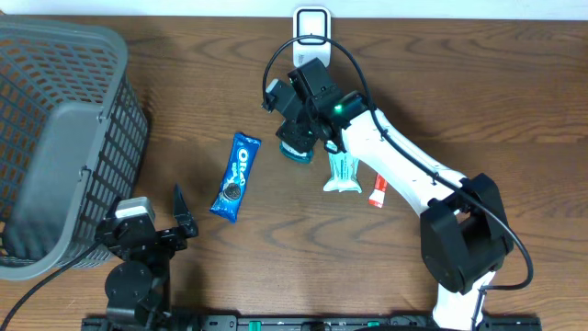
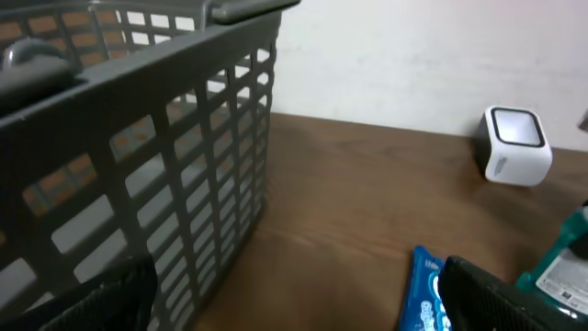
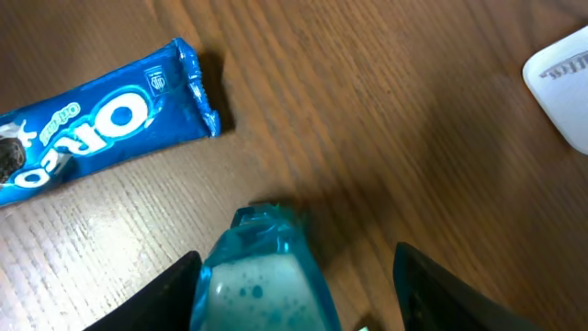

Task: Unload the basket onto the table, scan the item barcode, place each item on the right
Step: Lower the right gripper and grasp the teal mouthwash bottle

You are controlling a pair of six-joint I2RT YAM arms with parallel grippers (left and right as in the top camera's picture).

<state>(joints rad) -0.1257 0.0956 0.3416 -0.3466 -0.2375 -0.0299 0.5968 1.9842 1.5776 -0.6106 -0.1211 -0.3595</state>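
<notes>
While the right gripper (image 1: 299, 138) is hanging low over a teal bottle (image 1: 296, 153), its jaws are standing released on either side of it. The wrist view is showing one finger (image 3: 161, 294) close against the bottle's side, and the other is sitting apart from it with bare wood showing between. Nothing is being grasped. The bottle is resting on the table (image 1: 478, 83), toward the robot from the white scanner (image 1: 311, 23) and apart from it.

A teal-and-white pouch (image 1: 342, 173) and a red-and-white tube (image 1: 378, 191) are lying farther from the scanner than the bottle, toward the robot and slightly to the right, just beside the right arm. An Oreo pack (image 1: 236, 176) is lying toward the robot and to the left of the scanner, at about the pouch's distance from it. A grey basket (image 1: 55, 138) is sitting well to the scanner's left.

The left gripper (image 1: 182, 211) is hovering far from the scanner, beyond the Oreo pack and near the robot's edge of the table. Its jaws are gaping wide and holding nothing.
</notes>
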